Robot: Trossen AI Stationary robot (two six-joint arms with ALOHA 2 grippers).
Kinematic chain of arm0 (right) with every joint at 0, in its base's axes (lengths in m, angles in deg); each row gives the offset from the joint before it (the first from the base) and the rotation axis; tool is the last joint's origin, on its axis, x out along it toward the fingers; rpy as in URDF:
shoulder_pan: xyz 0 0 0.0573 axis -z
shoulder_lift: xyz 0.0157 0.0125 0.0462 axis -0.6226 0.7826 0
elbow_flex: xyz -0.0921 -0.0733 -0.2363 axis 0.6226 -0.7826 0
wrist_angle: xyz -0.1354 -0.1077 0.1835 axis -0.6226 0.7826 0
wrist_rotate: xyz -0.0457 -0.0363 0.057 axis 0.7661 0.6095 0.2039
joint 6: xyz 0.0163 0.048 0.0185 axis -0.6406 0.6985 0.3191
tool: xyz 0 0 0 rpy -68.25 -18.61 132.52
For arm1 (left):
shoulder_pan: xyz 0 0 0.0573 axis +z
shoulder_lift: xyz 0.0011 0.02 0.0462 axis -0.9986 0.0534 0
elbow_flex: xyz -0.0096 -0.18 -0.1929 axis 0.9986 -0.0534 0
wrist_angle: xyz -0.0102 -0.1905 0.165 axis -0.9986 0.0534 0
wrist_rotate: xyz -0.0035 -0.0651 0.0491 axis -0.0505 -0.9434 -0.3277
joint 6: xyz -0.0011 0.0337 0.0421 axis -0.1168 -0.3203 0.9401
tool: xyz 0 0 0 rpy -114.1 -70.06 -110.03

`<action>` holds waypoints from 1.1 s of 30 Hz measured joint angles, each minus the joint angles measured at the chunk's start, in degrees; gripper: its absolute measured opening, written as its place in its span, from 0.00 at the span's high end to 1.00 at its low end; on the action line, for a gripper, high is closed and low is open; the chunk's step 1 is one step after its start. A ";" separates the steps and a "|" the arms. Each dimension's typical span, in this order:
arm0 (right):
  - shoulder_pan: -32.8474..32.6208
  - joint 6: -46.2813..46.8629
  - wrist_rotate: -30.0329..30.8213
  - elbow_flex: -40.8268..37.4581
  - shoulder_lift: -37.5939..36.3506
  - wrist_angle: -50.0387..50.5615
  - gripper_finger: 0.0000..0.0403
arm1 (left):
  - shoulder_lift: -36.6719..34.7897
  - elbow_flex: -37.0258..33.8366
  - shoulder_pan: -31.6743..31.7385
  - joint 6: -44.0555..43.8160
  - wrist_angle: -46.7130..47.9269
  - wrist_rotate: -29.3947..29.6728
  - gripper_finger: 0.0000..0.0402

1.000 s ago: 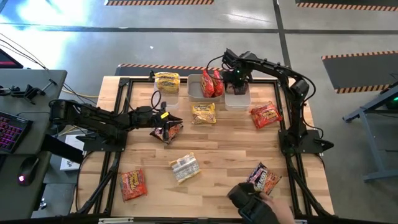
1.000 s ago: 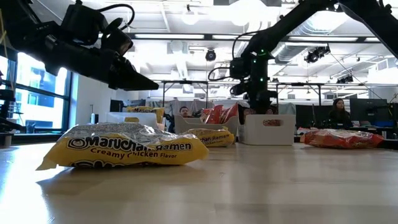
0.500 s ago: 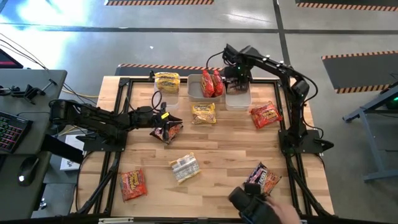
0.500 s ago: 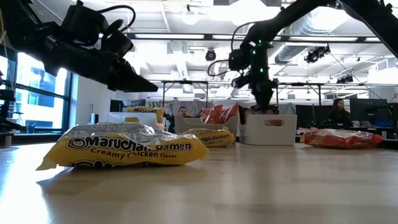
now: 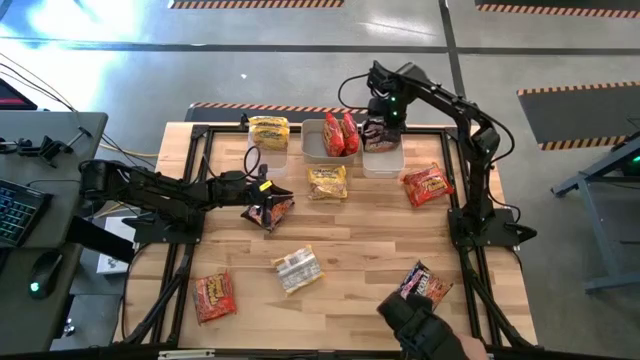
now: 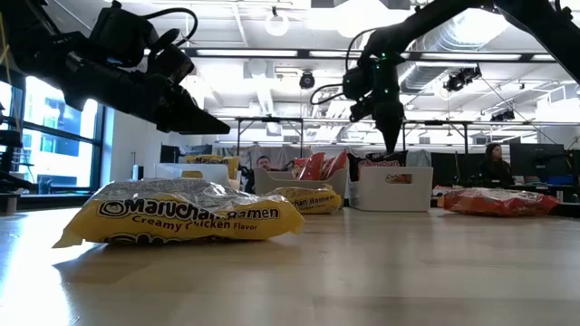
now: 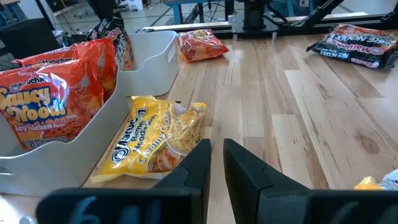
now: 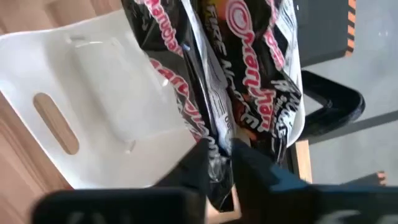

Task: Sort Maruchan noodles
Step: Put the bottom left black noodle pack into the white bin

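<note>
Maruchan packets lie flat on the table: yellow [image 5: 327, 182], red-orange [image 5: 427, 184], dark [image 5: 268, 208], pale yellow [image 5: 297, 268], red-orange [image 5: 213, 296] and dark [image 5: 427, 284]. Three white tubs stand at the far edge, holding yellow [image 5: 268, 132], red [image 5: 340, 135] and dark packets. My right gripper [image 5: 384, 122] points down into the right tub [image 5: 383, 158], shut on a dark packet [image 8: 249, 74]. My left gripper [image 5: 268, 192] hovers shut above the dark packet left of centre, pointing toward the yellow packet [image 7: 155, 134]. My right gripper pinches the dark packet between its two fingers by its upper edge [image 8: 217, 152], coming from above and pointing down. The packet stands on edge inside the right tub, below the fingers, beside another dark packet [image 8: 180, 93].
A person's dark-gloved hand [image 5: 415, 322] is at the table's near edge, beside the near dark packet. A black frame [image 5: 200, 135] borders the wooden table. Bare wood [image 5: 370, 230] lies in the middle between the packets. People sit in the room beyond the far edge.
My right gripper has moved toward the far edge over the right tub, its wrist rising and tipping so the fingers point more steeply down; it has closed further on the dark packet. The gloved hand has shifted a little to the right, still beside the near dark packet.
</note>
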 joint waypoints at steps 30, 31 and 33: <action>4.79 0.06 -3.85 -0.04 0.39 -1.23 1.00 | 0.00 -0.01 -0.20 -1.09 0.14 -0.02 0.91; 5.10 0.08 -3.85 -0.04 0.39 -1.57 1.00 | 0.00 0.00 -0.19 -1.09 0.14 -0.02 0.91; 5.71 0.31 -3.83 -0.04 0.39 -2.09 1.00 | 0.00 -0.01 -0.19 -1.07 0.15 -0.02 0.91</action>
